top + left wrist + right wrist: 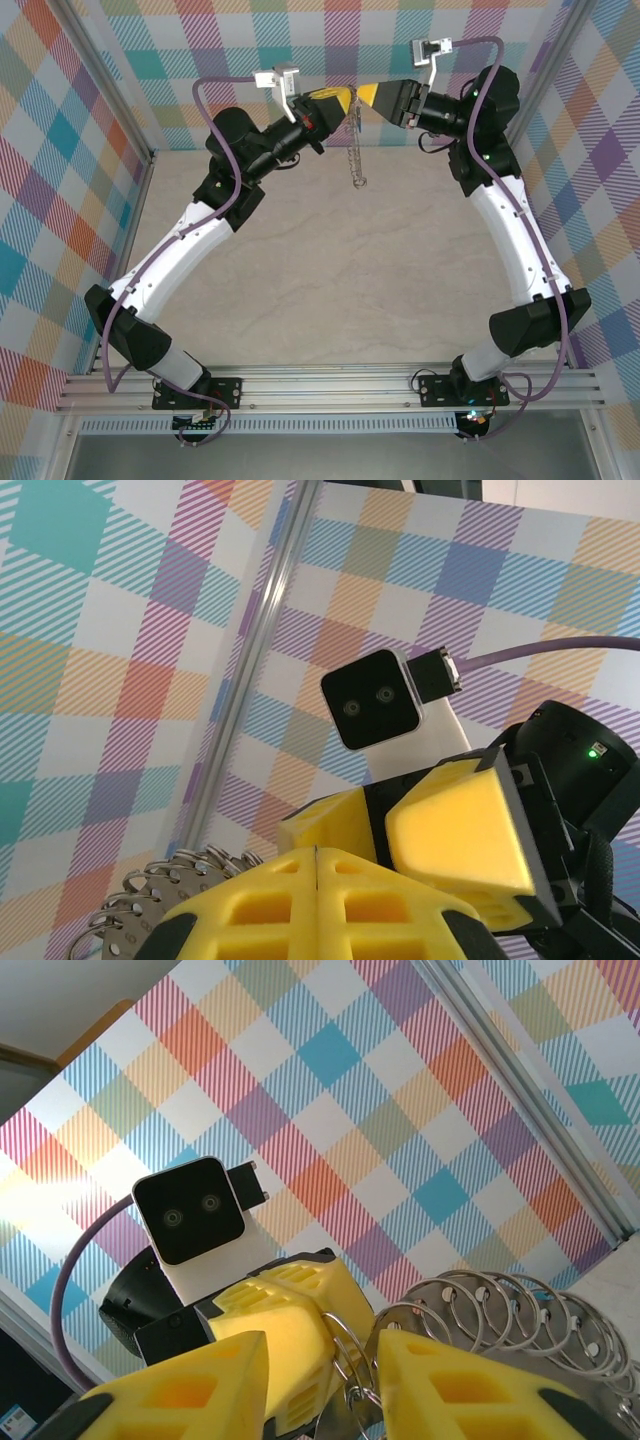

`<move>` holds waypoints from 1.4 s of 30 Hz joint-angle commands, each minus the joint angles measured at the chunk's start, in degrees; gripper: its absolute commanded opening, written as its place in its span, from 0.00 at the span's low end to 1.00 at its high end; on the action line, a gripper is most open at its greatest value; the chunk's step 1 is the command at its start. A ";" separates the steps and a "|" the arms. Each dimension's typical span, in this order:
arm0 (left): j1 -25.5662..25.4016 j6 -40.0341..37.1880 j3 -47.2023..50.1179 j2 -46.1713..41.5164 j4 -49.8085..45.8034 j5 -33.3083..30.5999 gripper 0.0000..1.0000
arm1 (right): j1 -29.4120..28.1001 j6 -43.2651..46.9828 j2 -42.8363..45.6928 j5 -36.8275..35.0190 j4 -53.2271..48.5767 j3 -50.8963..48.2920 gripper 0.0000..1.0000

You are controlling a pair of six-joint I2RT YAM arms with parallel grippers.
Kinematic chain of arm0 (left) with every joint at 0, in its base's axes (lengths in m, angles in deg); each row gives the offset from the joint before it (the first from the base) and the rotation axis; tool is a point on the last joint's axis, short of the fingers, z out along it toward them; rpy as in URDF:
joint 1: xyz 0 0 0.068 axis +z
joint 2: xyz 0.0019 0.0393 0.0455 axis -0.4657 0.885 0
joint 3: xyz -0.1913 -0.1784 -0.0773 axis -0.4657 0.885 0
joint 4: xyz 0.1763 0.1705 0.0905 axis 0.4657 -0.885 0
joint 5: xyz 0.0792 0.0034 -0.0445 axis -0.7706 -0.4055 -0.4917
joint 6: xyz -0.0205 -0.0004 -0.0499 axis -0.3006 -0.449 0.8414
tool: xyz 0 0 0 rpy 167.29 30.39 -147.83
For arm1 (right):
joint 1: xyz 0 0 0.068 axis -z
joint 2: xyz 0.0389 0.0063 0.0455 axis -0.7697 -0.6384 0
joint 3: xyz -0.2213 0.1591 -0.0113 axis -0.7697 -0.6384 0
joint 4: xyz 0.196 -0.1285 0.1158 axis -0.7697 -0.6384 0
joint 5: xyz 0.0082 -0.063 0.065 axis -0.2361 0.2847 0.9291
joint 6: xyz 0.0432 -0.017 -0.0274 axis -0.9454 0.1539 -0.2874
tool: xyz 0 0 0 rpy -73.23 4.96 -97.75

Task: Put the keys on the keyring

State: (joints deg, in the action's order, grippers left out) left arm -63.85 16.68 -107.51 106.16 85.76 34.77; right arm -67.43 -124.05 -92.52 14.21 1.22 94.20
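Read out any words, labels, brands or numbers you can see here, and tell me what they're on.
None readable. The camera, keyring and plaid walls carry no lettering. A small blue patch at the right wrist view's bottom-left corner is too small to read.

The keyring (500, 1310) is a flat grey metal band, the many small wire loops along its edge polished and glinting, while the left tool (315, 865) and right tool (320, 1345) have fingers of matt yellow plastic, faintly grainy and moulded with square pockets. The table (330, 280) is smooth and pale with a marble-like pattern and a faint sheen, the walls (60, 150) carry a flat printed check, the rails (330, 390) at the near edge are brushed aluminium, and the arm shells (190, 240) are glossy white and matt black plastic.
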 commanded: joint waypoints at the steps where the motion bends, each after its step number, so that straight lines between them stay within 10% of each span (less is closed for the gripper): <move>1: 0.28 1.43 -0.18 0.09 5.16 -0.52 0.00 | -0.61 0.87 -0.31 1.43 0.80 1.31 0.30; 11: 0.25 1.79 -0.14 0.68 5.77 -1.05 0.00 | -0.71 1.79 -0.20 1.71 -0.46 0.72 0.00; 20: 0.33 -1.02 0.67 -0.49 2.46 -2.75 0.00 | -0.13 9.11 1.03 -1.11 -10.24 0.30 0.00; 33: 2.23 -8.12 -2.58 -3.65 -18.37 -4.40 0.54 | 1.71 23.87 1.69 -3.58 -26.94 0.18 0.00; 42: 5.34 -11.74 -11.56 -0.37 -33.30 4.80 0.72 | 2.68 32.02 0.46 0.07 -35.01 1.64 0.00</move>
State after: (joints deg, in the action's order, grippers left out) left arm -60.00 7.13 -114.88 104.87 58.40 34.25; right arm -65.22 -96.93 -92.63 11.43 -31.26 94.20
